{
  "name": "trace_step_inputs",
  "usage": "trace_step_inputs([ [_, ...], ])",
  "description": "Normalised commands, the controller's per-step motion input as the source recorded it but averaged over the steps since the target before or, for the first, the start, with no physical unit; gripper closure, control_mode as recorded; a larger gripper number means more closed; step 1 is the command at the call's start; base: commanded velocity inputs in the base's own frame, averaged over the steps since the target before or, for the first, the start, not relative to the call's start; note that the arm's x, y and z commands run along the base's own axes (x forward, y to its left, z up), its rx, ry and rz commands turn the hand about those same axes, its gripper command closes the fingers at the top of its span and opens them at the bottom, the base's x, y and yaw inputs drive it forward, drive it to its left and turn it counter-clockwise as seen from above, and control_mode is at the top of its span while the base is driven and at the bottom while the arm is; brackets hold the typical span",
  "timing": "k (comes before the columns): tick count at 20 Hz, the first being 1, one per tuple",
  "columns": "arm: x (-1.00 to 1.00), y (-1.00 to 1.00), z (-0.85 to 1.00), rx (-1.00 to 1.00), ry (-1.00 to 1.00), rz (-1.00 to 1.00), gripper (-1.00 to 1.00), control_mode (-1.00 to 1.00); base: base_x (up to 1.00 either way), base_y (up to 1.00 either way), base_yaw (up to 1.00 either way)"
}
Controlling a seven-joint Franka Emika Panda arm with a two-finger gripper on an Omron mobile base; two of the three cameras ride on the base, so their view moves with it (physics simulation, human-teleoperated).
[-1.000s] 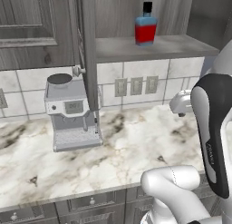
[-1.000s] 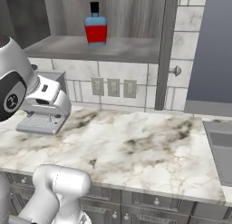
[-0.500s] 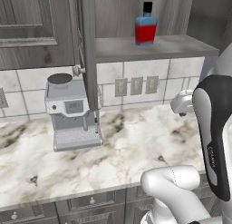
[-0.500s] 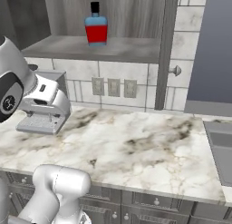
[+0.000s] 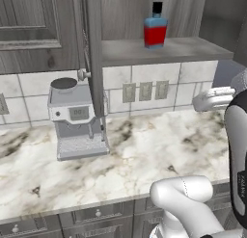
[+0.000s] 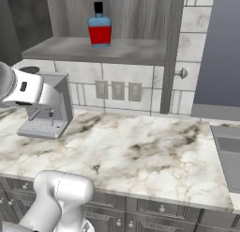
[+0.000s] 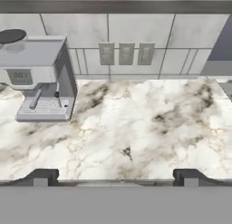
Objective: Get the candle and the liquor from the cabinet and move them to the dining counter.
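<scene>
In the left base view, a marble worktop [image 5: 144, 150] runs under the open dark cabinet [image 5: 164, 49], whose shelf carries the liquor [image 5: 155, 27] at one o'clock, with a coffee machine [image 5: 76, 117] at nine o'clock. The right base view puts the liquor [image 6: 99, 28] at eleven o'clock on that shelf. In the hand view the pincer [image 7: 115, 177] points at bare marble, its fingertips [image 7: 41, 177] spread wide and holding nothing.

- arm [image 5: 185, 203]: glossy white shell, rounded tube links, fat elbow-like joint housings
- dark grey/black band running down the link [image 5: 236, 160] at the right edge of the left base view
- link [image 6: 21, 88] at the left of the right base view: white, small dark rectangular mark on its side
- finger tips [image 7: 43, 177]: small, dark, blocky, one each side, set wide apart
</scene>
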Motion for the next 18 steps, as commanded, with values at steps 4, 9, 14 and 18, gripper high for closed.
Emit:
trace_step_inputs([
  [4,-0.21,0.00,0.64,0.00,-0.29,0.00,-1.00,-1.00,0.00,0.00,0.00],
  [9,-0.09,0.00,0.59,0.00,-0.27,0.00,-1.00,-1.00,0.00,0.00,0.00],
  [14,0.00,0.00,0.41,0.00,-0.22,0.01,-1.00,-1.00,0.00,0.00,0.00],
  [18,0.00,0.00,0.28,0.00,-0.16,0.00,-1.00,-1.00,0.00,0.00,0.00],
])
